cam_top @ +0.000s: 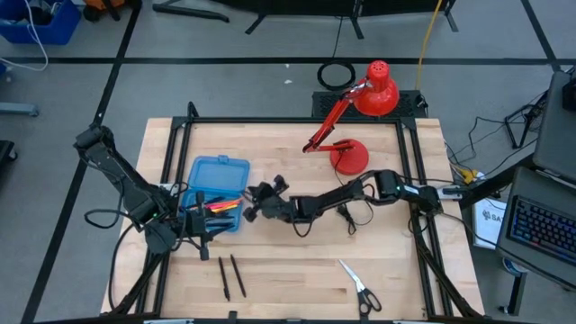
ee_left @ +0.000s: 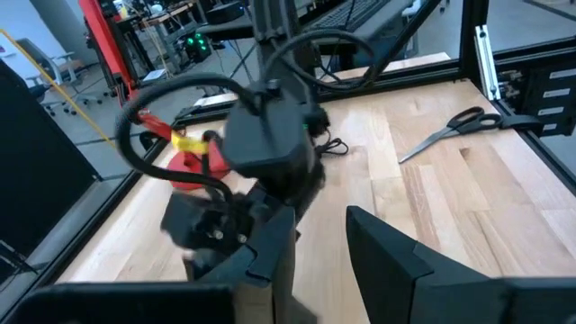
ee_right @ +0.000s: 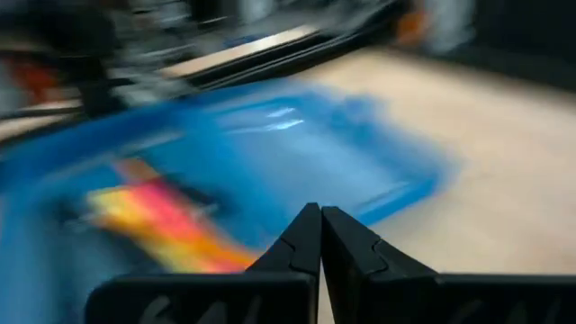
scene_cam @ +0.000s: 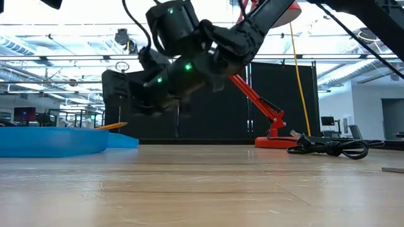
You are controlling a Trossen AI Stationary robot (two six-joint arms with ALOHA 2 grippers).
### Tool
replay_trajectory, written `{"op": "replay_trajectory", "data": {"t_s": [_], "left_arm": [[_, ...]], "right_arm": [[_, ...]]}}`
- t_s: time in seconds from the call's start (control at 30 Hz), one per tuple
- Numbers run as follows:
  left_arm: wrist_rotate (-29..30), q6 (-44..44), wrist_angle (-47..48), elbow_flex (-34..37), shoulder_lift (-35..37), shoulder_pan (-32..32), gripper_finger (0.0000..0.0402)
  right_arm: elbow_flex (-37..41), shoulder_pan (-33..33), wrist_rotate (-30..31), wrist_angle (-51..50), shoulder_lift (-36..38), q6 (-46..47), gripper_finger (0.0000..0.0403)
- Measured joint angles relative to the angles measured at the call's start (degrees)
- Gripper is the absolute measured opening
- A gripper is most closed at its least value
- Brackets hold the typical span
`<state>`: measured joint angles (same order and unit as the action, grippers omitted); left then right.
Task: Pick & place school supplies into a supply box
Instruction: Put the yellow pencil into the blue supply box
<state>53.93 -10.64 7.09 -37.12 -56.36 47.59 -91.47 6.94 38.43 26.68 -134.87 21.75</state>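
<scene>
Right end effector (ee_right: 319, 236) shut, empty, by supply box (cam_top: 219, 175) w/ prob. markers (cam_top: 225, 206).

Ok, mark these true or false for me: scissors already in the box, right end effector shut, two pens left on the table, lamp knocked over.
1. The scissors are in the supply box. False: they lie on the table, near its front edge.
2. The right end effector is shut. True.
3. Two dark pens lie on the table in front of the box. True.
4. The red lamp has fallen over. False: it stands on its base.
</scene>
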Motion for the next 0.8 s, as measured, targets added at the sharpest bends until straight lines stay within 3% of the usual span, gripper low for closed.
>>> {"op": "replay_trajectory", "data": {"t_s": [0.17,0.23,0.37,0.47,0.73,0.8], "left_arm": [[0.0,0.0,0.3,0.0,0.0,0.0,0.0106],[0.0,0.0,0.4,0.0,0.0,0.0,0.0106],[0.0,0.0,0.3,0.0,0.0,0.0,0.0106],[0.0,0.0,0.3,0.0,0.0,0.0,0.0106],[0.0,-0.1,0.5,0.0,0.0,0.0,0.0106],[0.0,-0.1,0.6,0.0,0.0,0.0,0.0106]], "right_arm": [[0.0,3.1,15.8,0.9,0.0,-5.2,0.0000],[0.0,2.6,13.8,-1.2,0.0,-3.1,0.0000],[0.0,-0.8,-3.3,-6.5,0.4,9.0,0.0000],[0.0,-2.5,-12.4,-6.1,0.4,7.5,0.0000],[0.0,0.1,-1.9,-3.6,0.5,6.3,0.0000],[0.0,0.2,-2.7,-3.2,0.5,7.1,0.0000]]}}
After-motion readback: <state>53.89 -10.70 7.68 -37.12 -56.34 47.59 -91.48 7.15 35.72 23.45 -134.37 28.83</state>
